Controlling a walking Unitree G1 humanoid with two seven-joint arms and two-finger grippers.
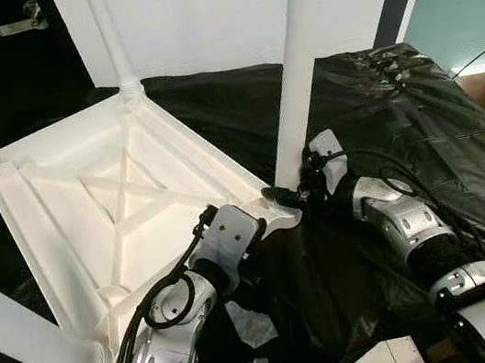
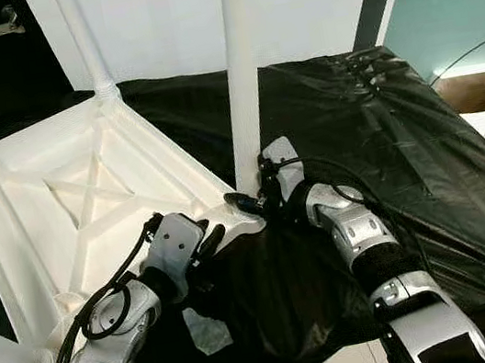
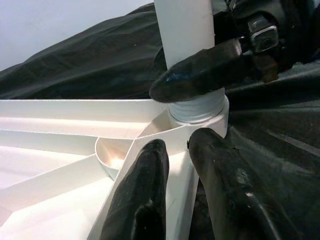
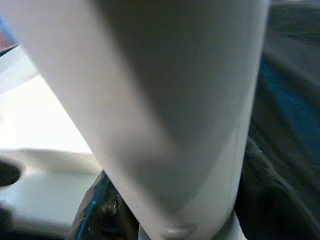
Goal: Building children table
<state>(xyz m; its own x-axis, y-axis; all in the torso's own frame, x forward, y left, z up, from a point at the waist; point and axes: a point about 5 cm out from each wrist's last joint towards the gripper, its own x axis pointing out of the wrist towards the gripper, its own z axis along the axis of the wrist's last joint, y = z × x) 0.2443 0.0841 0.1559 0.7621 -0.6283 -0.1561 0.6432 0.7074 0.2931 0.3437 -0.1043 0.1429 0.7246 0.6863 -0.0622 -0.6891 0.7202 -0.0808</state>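
Upturned white children table (image 1: pixel 125 201) on a black plastic sheet (image 1: pixel 381 121), both tools at its right corner.

Left eye view: the table lies with its underside up and its legs pointing up. The right tool (image 1: pixel 293 193) is at the base of the right-hand leg (image 1: pixel 294 70), where this leg enters the corner socket. The left tool (image 1: pixel 253 233) is just beside it, at the rim of the same corner.
Right eye view: same scene; the black sheet is bunched under both silver arms.
Left wrist view: the left tool (image 3: pixel 180 165) has its two fingers (image 3: pixel 142 195) close together, pinching the thin white rim of the table between them. One black finger of the right tool crosses the leg just above the threaded collar.
Right wrist view: the leg (image 4: pixel 165 100) is very near and blurred; I cannot tell whether the right tool is spread or pressed.
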